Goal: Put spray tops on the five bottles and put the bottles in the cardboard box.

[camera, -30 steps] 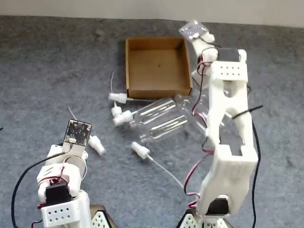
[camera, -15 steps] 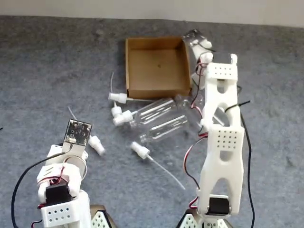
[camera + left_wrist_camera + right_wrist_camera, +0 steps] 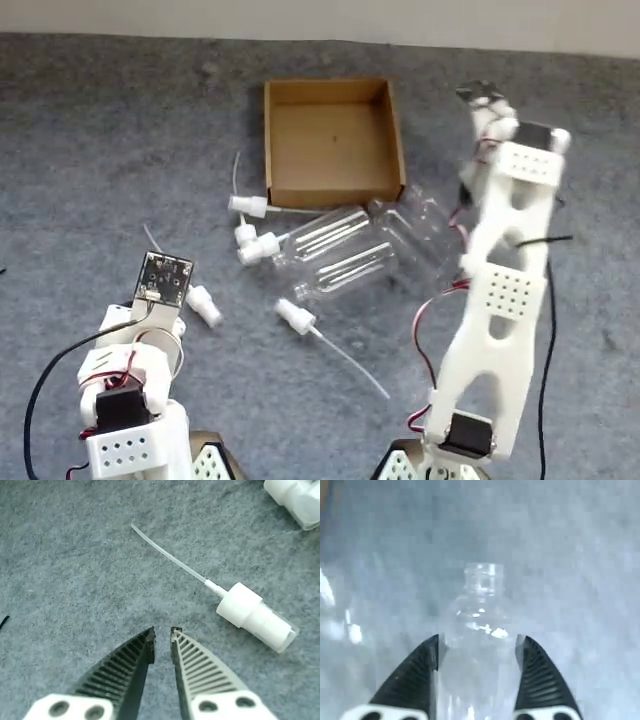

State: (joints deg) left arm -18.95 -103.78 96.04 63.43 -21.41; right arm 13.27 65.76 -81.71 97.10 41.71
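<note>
Right gripper (image 3: 477, 642) has its jaws clamped on an open bottle (image 3: 480, 605). There's one finger on each side of the clear body, and the bare neck points away from the wrist. From above, the right arm (image 3: 505, 290) stretches up the right side of the grey carpet (image 3: 100, 150). Its wrist sits off to the right of the box (image 3: 385, 140), near the far corner but not touching.

Four more clear bottles lie on their sides in front of the box. The upper bottle (image 3: 325, 232) and lower bottle (image 3: 350, 270) are just beside each other and roughly parallel, necks pointing left. The side bottle (image 3: 425, 225) and another are by the box's near right corner, right next to the right arm.

The spray tops are scattered to the left of those:
- The box-side top (image 3: 248, 205) is just off the box's near left corner, with its thin tube running up along the box wall.
- The small top (image 3: 243, 233) is a bit below that one.
- The neck top (image 3: 260, 247) is at the upper bottle's neck, though I can't tell if it's actually screwed on.
- The long-tube top (image 3: 295, 315) lies below the lower bottle, its tube trailing off toward the right arm's base.

Left gripper (image 3: 162, 632) hangs over bare carpet with its jaws almost together, just a sliver of gap at the tips and nothing between them. The near top (image 3: 255, 617) lies on its side close to the fingertips but apart from them, tube angled away. From above, the left arm (image 3: 130, 385) is tucked at the near left of the carpet, well apart from the box.
</note>
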